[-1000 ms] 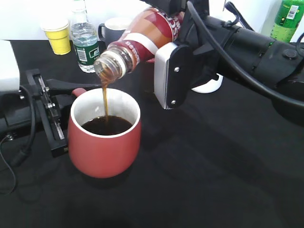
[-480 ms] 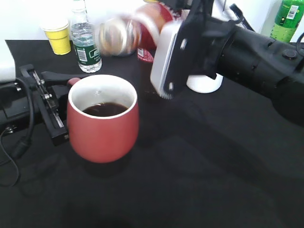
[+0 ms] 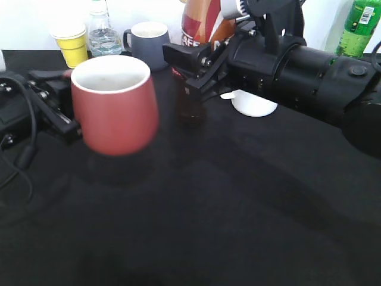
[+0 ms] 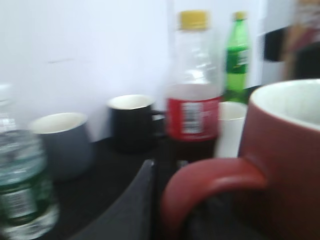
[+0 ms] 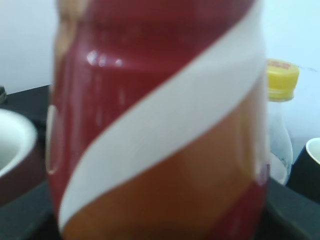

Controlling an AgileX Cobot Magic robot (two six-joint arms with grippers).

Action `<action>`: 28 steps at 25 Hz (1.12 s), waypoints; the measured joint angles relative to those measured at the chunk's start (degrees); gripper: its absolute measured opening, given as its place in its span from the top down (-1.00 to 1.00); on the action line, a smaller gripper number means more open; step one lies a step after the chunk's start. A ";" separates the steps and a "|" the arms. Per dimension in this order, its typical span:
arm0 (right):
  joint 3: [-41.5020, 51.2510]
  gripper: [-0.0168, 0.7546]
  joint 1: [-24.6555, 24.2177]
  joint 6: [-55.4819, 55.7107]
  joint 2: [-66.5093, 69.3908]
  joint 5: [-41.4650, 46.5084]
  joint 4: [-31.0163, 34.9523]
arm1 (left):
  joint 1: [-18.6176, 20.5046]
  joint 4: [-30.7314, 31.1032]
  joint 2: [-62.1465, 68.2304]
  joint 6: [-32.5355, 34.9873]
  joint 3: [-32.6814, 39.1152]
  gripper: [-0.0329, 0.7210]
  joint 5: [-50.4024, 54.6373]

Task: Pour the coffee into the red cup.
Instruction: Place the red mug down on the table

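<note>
The red cup [image 3: 114, 106] is blurred at the left of the exterior view, and its white inside shows. My left gripper [image 3: 55, 114] is shut on its handle [image 4: 212, 181]. One dark finger [image 4: 131, 205] lies beside the handle in the left wrist view, and the cup body [image 4: 292, 160] is at the right. My right gripper [image 3: 191, 68] is shut on the coffee bottle [image 3: 202, 22], which stands upright behind and to the right of the cup. The bottle [image 5: 160, 125] fills the right wrist view, red with a white stripe and brown coffee inside.
At the back stand a yellow paper cup [image 3: 72, 43], a water bottle [image 3: 102, 31], a grey mug [image 3: 149, 43] and a green bottle [image 3: 360, 27]. A white cup stands on the black table. The left wrist view shows a yellow-capped bottle [image 4: 194, 85] and a black mug [image 4: 132, 120].
The coffee bottle has swung from tilted pouring back to upright, and the stream has stopped. The red cup has moved left and back in my left gripper.
</note>
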 joint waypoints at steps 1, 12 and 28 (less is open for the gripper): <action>0.00 -0.42 0.00 0.00 0.00 0.01 -0.13 | 0.14 -2.66 0.06 2.25 0.00 0.72 0.99; 0.00 -0.42 0.00 0.11 0.00 0.12 -0.23 | 26.37 -10.53 5.50 6.36 -2.75 0.72 -2.17; 0.00 -0.42 0.00 0.11 0.00 0.18 -0.23 | 28.30 -9.25 40.64 6.53 -36.06 0.72 -2.17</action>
